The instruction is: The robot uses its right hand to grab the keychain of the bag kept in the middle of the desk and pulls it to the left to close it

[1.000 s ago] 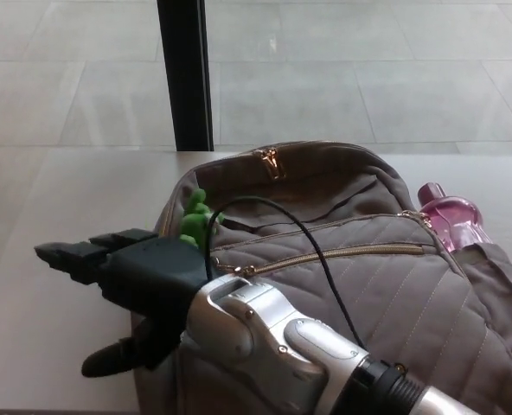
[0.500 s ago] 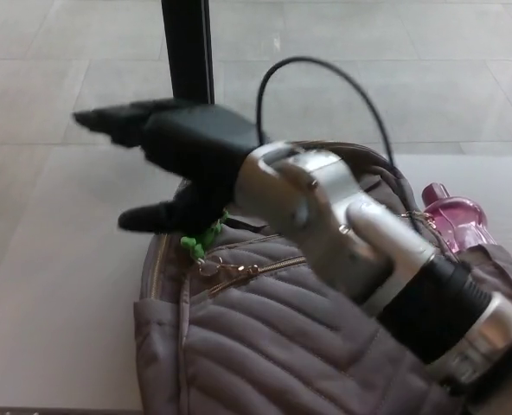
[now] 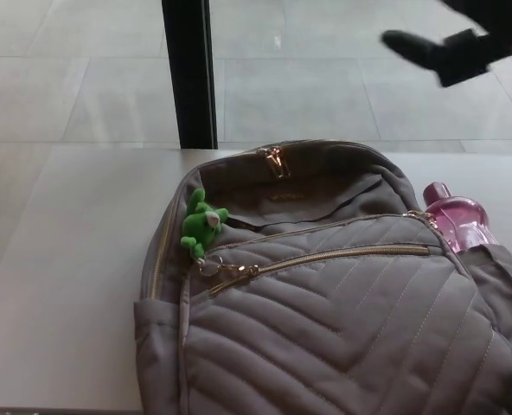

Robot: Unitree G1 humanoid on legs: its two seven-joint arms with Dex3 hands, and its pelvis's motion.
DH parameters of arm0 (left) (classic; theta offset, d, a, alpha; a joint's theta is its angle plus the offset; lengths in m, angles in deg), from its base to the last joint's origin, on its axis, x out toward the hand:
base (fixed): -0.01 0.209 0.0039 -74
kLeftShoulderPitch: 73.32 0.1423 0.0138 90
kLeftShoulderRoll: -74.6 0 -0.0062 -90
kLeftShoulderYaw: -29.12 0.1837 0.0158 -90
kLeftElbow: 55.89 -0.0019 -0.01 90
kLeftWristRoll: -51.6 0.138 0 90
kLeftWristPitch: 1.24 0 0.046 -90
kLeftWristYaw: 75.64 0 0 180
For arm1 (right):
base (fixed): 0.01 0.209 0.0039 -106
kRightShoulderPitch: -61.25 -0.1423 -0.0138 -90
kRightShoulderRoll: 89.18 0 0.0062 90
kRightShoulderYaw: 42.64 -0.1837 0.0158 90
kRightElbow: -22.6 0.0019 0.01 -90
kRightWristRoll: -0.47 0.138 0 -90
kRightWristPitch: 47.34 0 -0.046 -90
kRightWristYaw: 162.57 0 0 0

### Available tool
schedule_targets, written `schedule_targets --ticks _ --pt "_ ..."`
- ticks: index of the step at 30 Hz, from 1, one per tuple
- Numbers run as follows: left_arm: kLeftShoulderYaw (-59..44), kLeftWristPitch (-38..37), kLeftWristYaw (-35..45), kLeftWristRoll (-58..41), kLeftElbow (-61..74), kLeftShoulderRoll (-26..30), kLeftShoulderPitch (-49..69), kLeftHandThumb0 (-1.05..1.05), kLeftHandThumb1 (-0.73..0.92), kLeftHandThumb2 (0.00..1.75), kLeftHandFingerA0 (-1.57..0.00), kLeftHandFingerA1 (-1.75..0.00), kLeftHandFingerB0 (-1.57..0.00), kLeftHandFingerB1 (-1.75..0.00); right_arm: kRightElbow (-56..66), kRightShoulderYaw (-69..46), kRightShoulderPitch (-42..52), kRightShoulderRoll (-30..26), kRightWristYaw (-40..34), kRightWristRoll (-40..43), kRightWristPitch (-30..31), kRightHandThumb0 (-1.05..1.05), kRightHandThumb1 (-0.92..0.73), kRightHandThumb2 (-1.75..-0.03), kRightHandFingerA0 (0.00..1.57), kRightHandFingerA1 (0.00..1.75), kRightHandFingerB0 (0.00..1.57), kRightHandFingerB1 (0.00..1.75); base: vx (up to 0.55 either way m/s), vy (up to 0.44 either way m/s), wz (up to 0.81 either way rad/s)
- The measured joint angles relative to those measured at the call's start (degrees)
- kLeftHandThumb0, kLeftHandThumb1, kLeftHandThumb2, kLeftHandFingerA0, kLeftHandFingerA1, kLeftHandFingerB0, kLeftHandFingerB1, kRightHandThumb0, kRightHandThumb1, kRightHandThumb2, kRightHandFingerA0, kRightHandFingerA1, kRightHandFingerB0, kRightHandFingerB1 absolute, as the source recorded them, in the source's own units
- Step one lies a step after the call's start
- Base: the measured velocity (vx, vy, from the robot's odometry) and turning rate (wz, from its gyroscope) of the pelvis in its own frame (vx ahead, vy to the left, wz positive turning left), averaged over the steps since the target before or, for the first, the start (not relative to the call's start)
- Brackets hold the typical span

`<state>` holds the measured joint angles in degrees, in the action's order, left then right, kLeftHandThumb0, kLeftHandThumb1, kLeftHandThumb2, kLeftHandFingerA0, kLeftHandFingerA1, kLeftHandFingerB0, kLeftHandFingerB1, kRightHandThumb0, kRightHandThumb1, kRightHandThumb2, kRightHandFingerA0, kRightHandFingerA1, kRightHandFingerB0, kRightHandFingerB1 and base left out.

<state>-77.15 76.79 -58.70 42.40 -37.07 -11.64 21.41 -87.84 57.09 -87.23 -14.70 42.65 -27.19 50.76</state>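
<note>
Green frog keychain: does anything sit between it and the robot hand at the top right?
Nothing visible does. The right robot hand is raised at the top right, off the grey backpack; the green frog keychain lies exposed at its left side by the zipper pull.

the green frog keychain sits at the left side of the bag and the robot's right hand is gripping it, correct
No: the right hand is not gripping it. The head view shows that hand up in the top right corner, well clear of the bag. The green frog keychain does sit at the bag's left side.
</note>
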Motion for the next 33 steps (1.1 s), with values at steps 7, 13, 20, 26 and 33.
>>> schedule_targets --ticks 7,13,20,26,33 --pt "0.0 0.0 0.0 0.0 0.0 0.0 0.1 -0.86 0.92 0.77 -0.63 -0.55 -0.47 -0.46 -2.5 -11.3 12.2 -9.3 0.2 1.4 -0.5 -0.70 -0.67 -0.60 0.00 0.91 0.00 0.75 0.00 0.000 0.00" --pt "0.0 0.0 0.0 -0.1 0.1 0.0 0.1 -0.90 0.92 0.71 -0.61 -0.55 -0.49 -0.47 -7.0 -22.9 28.2 -13.2 -0.3 3.2 -1.4 -0.62 -0.65 -0.64 0.00 0.92 0.00 0.67 0.00 0.000 0.00" --pt "-0.3 0.0 0.0 -0.1 0.1 0.0 0.4 -0.86 0.92 0.74 -0.62 -0.55 -0.47 -0.45 -13.6 -34.7 43.5 -13.5 -1.7 6.2 -2.4 -0.61 -0.70 -0.63 0.52 1.57 0.00 0.65 0.00 0.000 0.00" --pt "-0.5 0.0 0.0 -0.2 0.1 0.1 0.5 -0.95 0.76 0.93 -0.61 -0.60 -0.44 -0.51 -19.0 -44.2 52.5 -12.6 -3.2 9.4 -3.1 -0.64 -0.67 -0.71 0.13 1.43 0.00 0.61 0.00 0.000 0.00" --pt "-1.1 0.0 0.0 -0.3 0.1 0.3 0.7 -0.83 0.92 0.74 -0.64 -0.53 -0.47 -0.44 -26.2 -57.0 60.4 -9.6 -5.1 14.4 -3.8 -0.67 -0.64 -0.66 0.21 1.26 0.04 0.87 0.00 0.000 0.00"
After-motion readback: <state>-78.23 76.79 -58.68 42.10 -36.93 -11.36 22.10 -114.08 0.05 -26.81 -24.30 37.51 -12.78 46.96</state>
